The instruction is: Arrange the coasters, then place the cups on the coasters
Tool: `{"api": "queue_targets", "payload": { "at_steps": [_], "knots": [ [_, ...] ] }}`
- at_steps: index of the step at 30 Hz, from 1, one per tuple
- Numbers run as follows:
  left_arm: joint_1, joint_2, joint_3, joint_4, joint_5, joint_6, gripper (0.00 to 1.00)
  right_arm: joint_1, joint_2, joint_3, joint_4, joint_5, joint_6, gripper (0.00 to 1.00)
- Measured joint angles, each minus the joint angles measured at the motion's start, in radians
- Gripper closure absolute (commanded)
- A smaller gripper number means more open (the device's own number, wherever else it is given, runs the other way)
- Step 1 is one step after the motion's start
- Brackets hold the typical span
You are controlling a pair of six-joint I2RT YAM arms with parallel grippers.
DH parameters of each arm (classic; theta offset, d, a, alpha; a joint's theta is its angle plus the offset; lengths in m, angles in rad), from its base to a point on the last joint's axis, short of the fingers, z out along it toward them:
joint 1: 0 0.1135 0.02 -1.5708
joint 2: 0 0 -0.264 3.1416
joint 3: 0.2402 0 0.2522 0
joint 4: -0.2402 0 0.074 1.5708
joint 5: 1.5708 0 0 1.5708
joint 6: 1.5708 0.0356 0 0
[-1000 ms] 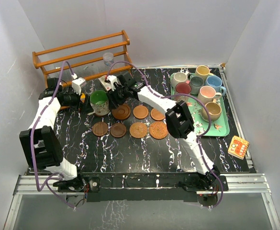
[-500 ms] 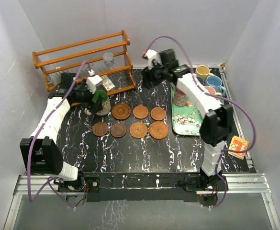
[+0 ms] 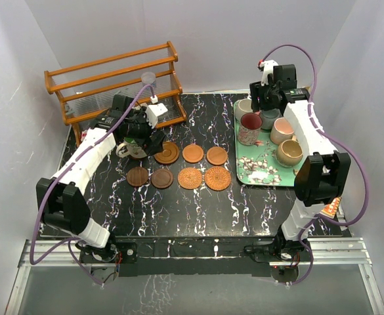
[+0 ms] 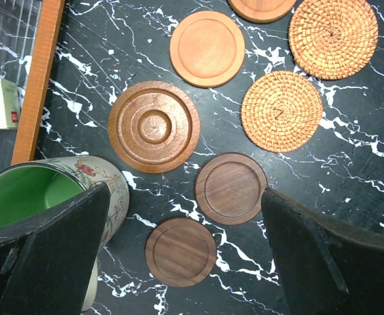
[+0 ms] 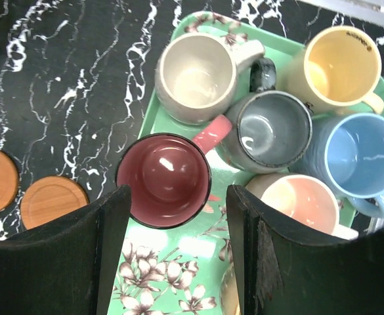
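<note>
The green cup (image 4: 22,191) stands upright at the left end of the coasters, below my left fingers (image 4: 50,252). My left gripper (image 4: 185,252) is open above two dark brown coasters (image 4: 180,251) (image 4: 230,188), holding nothing. A ringed brown coaster (image 4: 153,126), an orange one (image 4: 207,48) and two wicker ones (image 4: 281,111) (image 4: 333,38) lie beyond. My right gripper (image 5: 178,259) hangs open over the tray (image 5: 153,105), just short of the maroon cup (image 5: 163,180). Cream (image 5: 196,77), grey-blue (image 5: 274,130), yellow (image 5: 342,65), blue (image 5: 362,154) and pink (image 5: 293,200) cups crowd the tray.
The coasters (image 3: 193,153) form two rows at mid-table, the green tray (image 3: 264,172) to their right with a tan cup (image 3: 289,152) on it. A wooden rack (image 3: 113,72) with a small clear plastic cup (image 3: 148,80) stands at the back left. White walls enclose the table.
My right arm has swung from the green cup at the left across to above the tray's cups, its jaws now closing. My left gripper has moved right, to the green cup.
</note>
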Motion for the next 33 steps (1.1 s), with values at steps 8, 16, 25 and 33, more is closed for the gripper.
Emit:
{"api": "queue_targets", "payload": {
  "at_steps": [8, 16, 25, 33],
  "knots": [
    [-0.008, 0.003, -0.002, 0.021, -0.006, -0.04, 0.02, -0.005, 0.01, -0.06, -0.003, 0.104, 0.021, 0.44],
    [-0.008, 0.003, -0.021, 0.037, -0.006, -0.065, 0.03, -0.025, 0.014, -0.117, -0.005, 0.116, 0.031, 0.47],
    [-0.008, 0.003, -0.023, 0.046, 0.004, -0.081, 0.03, -0.027, 0.11, -0.116, -0.005, 0.104, 0.044, 0.57],
    [-0.008, 0.003, -0.048, 0.053, 0.003, -0.081, 0.03, -0.027, 0.177, -0.084, -0.01, 0.071, 0.06, 0.82]
  ]
}}
